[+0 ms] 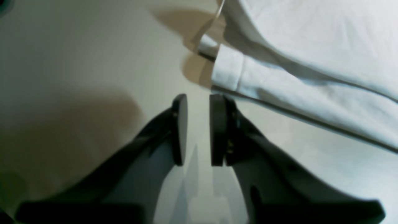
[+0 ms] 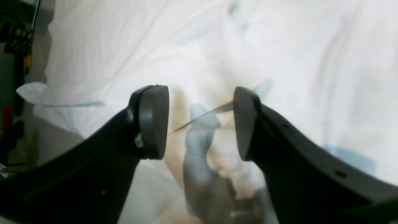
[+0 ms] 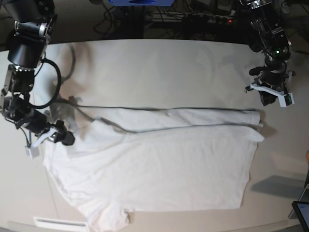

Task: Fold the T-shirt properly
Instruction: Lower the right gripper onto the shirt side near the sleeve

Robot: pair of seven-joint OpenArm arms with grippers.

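Spreading across the off-white counter [image 3: 145,67], the white T-shirt [image 3: 159,164] lies partly folded, with the right tool [image 3: 62,137] at its left edge, pads apart with nothing gripped, and cables and dark equipment [image 3: 193,17] behind the far rim. At the right, the left tool [image 3: 270,94] hangs off the cloth's folded corner with only a narrow gap between its pads, empty. Only the right wrist view is blurred, but the shirt's collar and tag cannot be made out.
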